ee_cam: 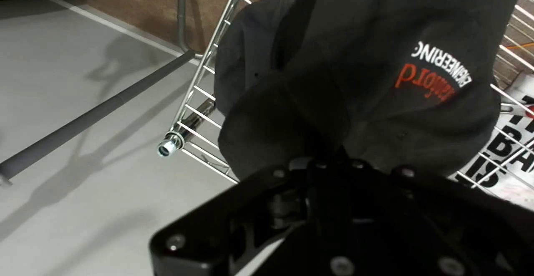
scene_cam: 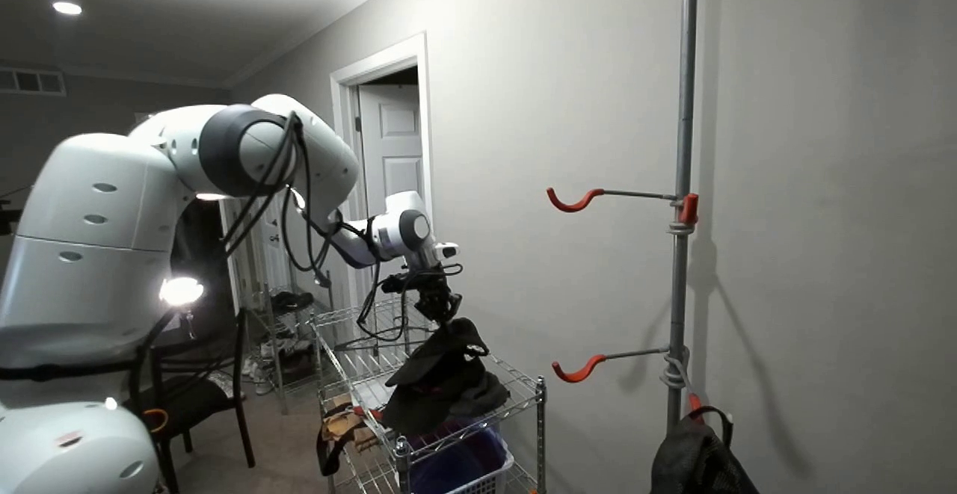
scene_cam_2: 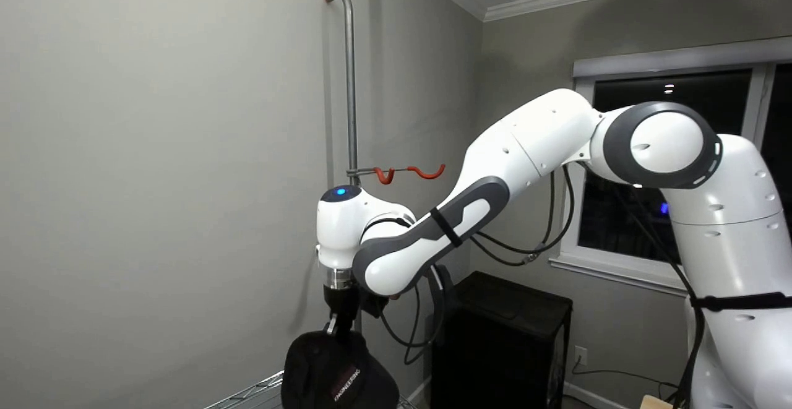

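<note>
Hand [scene_cam: 445, 320] pinched the crown of a black baseball cap [ee_cam: 375, 100] over a wire tabletop [ee_cam: 201, 65].
It was pressed together on gathered cloth; whether the cap was free of the dark cloth heap [scene_cam: 486, 397] beneath could not be told. It was judged that a shallow bite on limp fabric could let the cap slip, and that its brim [scene_cam: 413, 362] could snag the heap or tabletop if drawn sideways. The cap was matte and domed, embroidered with white "ENGINEERING" and red script. The tabletop was a glossy metal grid; under it sat a white lattice basket [scene_cam: 487, 482]. Farther out, a smooth grey pole [scene_cam: 683, 105] carried curved red hooks [scene_cam: 572, 208], with a black mesh bag [scene_cam: 695, 457] low beside it.
</note>
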You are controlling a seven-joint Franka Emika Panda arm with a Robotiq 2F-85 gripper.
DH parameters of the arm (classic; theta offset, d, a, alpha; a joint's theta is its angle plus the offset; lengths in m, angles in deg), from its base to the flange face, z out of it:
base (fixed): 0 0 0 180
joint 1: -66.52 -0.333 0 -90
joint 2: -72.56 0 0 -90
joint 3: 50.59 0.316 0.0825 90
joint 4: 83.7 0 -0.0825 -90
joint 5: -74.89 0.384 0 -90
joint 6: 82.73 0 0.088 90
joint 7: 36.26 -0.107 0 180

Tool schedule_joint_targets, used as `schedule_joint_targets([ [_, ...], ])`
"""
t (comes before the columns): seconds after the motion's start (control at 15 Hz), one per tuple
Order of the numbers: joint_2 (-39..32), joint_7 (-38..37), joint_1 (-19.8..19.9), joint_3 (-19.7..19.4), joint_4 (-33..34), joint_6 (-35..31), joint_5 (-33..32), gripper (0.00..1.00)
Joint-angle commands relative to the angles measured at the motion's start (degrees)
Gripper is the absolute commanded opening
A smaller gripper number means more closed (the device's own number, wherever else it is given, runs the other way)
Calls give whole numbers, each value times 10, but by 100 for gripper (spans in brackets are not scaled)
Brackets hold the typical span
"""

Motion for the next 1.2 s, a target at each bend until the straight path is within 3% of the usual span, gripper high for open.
schedule_joint_targets([
  [0.0, 70, -22, -9, 0, -16, 37, -27, 0],
  [0.33, 119, -38, 1, 14, -28, 22, -52, 0],
  [0.67, 198, -95, 10, 17, -67, 21, -155, 0],
  [0.93, 278, -141, 38, 27, -109, 34, -205, 0],
  [1.13, 331, -160, 71, 29, -141, 37, -206, 0],
])
